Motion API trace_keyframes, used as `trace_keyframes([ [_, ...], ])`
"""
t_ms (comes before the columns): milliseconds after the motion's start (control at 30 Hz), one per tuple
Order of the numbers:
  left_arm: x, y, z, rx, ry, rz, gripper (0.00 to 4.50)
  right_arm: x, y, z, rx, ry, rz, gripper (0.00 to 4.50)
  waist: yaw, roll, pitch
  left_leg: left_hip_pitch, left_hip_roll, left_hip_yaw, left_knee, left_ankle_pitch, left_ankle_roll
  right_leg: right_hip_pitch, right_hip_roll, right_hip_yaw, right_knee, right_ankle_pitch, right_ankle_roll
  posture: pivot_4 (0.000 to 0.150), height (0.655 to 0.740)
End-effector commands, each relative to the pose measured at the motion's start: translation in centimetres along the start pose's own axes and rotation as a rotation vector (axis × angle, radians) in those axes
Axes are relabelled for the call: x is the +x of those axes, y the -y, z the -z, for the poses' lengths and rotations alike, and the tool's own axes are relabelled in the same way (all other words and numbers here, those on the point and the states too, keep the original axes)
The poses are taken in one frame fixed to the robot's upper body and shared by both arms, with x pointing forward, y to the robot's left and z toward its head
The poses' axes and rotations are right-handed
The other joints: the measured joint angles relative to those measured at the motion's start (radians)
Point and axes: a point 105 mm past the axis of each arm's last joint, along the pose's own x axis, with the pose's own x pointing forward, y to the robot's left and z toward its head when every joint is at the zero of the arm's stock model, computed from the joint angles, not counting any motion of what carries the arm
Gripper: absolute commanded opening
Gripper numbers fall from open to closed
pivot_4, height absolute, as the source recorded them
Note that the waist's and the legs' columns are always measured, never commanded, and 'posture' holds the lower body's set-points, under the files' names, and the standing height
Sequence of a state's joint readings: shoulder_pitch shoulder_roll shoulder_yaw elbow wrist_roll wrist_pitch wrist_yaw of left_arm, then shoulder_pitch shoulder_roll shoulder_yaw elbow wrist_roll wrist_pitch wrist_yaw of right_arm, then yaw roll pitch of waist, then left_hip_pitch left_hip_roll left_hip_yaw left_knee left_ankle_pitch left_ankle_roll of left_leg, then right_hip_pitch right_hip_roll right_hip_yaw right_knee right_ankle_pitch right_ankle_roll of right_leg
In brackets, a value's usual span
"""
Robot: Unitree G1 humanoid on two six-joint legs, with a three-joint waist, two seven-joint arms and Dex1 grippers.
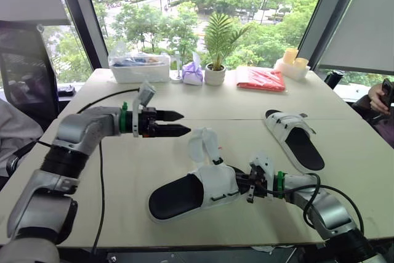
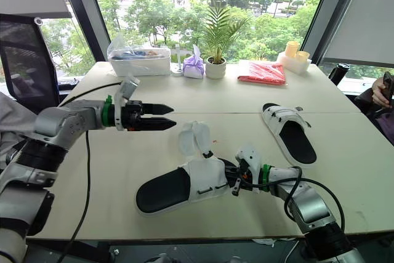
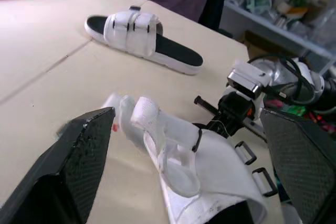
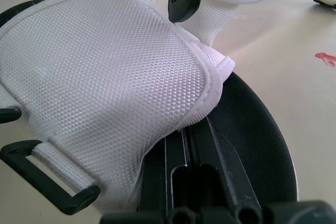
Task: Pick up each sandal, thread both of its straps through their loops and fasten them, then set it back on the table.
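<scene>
Pale worktop (image 1: 123, 170) by tall windows carries, nearest the robot, a white sandal (image 1: 184, 192) with a black footbed. Its two straps (image 1: 203, 143) stand up loose and unthreaded, and the right tool (image 1: 246, 184) lies low at its side, fingers shut and tucked under the white upper. A little further back, the left tool (image 1: 178, 123) hovers above the surface to the left of those straps, not touching them, its fingers parted and holding nothing. Beyond, to the right, a second sandal (image 1: 295, 138) lies flat with its straps across it, and along the far edge stand a clear box (image 1: 140, 68), a potted plant (image 1: 217, 47) and a red packet (image 1: 261, 79).
</scene>
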State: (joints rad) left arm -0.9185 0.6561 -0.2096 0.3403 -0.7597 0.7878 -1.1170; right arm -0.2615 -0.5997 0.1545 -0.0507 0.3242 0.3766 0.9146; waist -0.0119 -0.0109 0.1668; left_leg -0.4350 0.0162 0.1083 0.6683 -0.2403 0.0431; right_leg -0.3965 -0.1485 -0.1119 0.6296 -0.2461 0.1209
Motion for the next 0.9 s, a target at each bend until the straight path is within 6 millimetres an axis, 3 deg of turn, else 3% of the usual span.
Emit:
trace_keyframes([
  [33,0.2,0.0,-0.3,-0.069,0.018,0.029,4.47,0.2,0.5,2.3,0.042,-0.09,0.033,0.0,-0.001,0.0,0.0,0.0,0.0,0.0,0.0,0.0,0.0,0.0,0.0,0.0,0.0,0.0,0.0,0.15,0.74],
  [267,2.8,-1.0,0.7,-0.141,0.018,0.057,4.47,0.3,0.4,2.3,0.039,-0.089,0.032,0.0,0.002,0.0,0.0,0.0,0.0,0.0,0.0,-0.001,0.001,0.0,-0.001,0.0,0.0,0.0,0.0,0.15,0.74],
  [467,4.4,-1.0,-0.7,-0.2,0.09,0.119,4.47,0.3,0.3,2.3,0.041,-0.086,0.041,0.0,0.0,0.0,0.0,0.0,0.0,0.0,-0.001,-0.002,0.002,-0.001,-0.001,0.0,-0.001,0.0,0.0,0.15,0.74],
  [567,5.1,-0.9,-1.1,-0.203,0.095,0.141,3.6,0.3,0.3,2.4,0.042,-0.086,0.048,0.0,0.0,0.0,0.0,0.0,0.0,0.0,-0.001,-0.002,0.002,-0.001,-0.001,0.0,-0.001,0.0,0.0,0.15,0.74],
  [800,5.4,-0.7,-0.4,-0.178,0.042,0.171,0.04,0.4,0.3,2.4,0.042,-0.083,0.054,0.0,0.0,-0.001,0.0,0.0,0.0,0.0,-0.001,-0.002,0.002,-0.001,-0.001,0.0,-0.001,0.0,0.0,0.15,0.74],
  [900,4.7,-0.3,-0.4,-0.172,0.026,0.191,0.04,0.3,0.3,2.6,0.043,-0.084,0.06,0.0,-0.001,-0.001,0.0,0.0,0.0,0.0,-0.001,-0.002,0.002,-0.001,-0.001,0.0,-0.001,0.0,0.0,0.15,0.74],
])
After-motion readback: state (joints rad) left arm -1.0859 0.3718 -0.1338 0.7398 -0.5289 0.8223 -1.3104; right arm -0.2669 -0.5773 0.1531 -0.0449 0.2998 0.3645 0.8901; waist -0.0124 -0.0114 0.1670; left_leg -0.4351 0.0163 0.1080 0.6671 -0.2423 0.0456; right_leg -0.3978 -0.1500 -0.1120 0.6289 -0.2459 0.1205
